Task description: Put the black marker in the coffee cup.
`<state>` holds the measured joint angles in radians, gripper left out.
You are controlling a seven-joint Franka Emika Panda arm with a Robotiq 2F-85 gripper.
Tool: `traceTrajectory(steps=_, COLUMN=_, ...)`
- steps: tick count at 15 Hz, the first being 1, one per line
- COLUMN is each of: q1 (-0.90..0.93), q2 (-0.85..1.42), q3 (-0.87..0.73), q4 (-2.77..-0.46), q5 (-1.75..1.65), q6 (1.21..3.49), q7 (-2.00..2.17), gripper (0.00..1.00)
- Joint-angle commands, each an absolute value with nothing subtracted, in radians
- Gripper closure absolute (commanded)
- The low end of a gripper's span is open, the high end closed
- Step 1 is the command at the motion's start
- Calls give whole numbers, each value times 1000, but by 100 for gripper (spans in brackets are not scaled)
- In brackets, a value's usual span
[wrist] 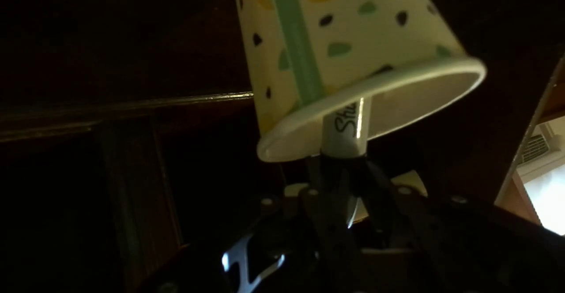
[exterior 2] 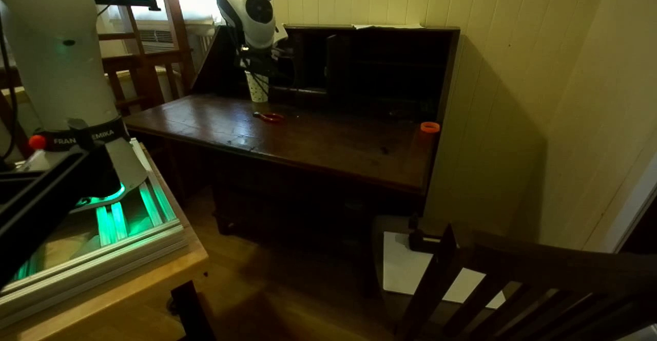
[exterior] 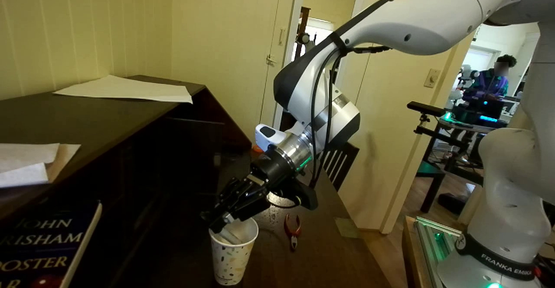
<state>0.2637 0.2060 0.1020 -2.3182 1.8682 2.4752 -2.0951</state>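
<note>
The coffee cup is a white paper cup with speckled markings, standing upright on the desk below my gripper in both exterior views [exterior: 233,264] [exterior 2: 257,88]. In the wrist view the cup [wrist: 353,32] appears upside down. The black marker [wrist: 345,129] has a pale barrel with dark lettering and a black end. My gripper [wrist: 342,174] is shut on that black end, just outside the cup's rim. The pale barrel reaches into the cup's mouth, where it leans at a slant [exterior: 230,237]. Its far end is hidden in the cup. The gripper [exterior: 220,220] is tilted above the rim.
Red-handled pliers [exterior: 293,231] lie on the desk beside the cup. An orange ring [exterior 2: 430,127] lies at the far end of the desk. The dark shelf unit [exterior 2: 390,74] rises behind the cup. A book [exterior: 47,244] stands near the camera. Papers [exterior: 125,89] lie on the top shelf.
</note>
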Motion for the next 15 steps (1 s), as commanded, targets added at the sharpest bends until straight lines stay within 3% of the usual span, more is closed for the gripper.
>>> traceTrajectory(steps=1, q1=250, q2=206, q3=114, q4=-2338, q5=1884, q6=2472, q7=-2120, gripper=94)
traceTrajectory(steps=2, q1=251, q2=201, q3=115, q4=-2341, q5=1877, q6=2471, q7=-2113, gripper=54)
traceTrajectory(steps=7, q1=266, q2=155, q3=129, q4=-2355, q5=1853, q6=2511, q7=-2089, gripper=20)
traceTrajectory(steps=10, q1=281, q2=112, q3=150, q4=-2361, q5=1842, q6=2583, q7=-2073, gripper=1)
traceTrajectory(steps=15, q1=318, q2=-18, q3=221, q4=-2364, q5=1718, q6=2849, q7=-1849, gripper=0)
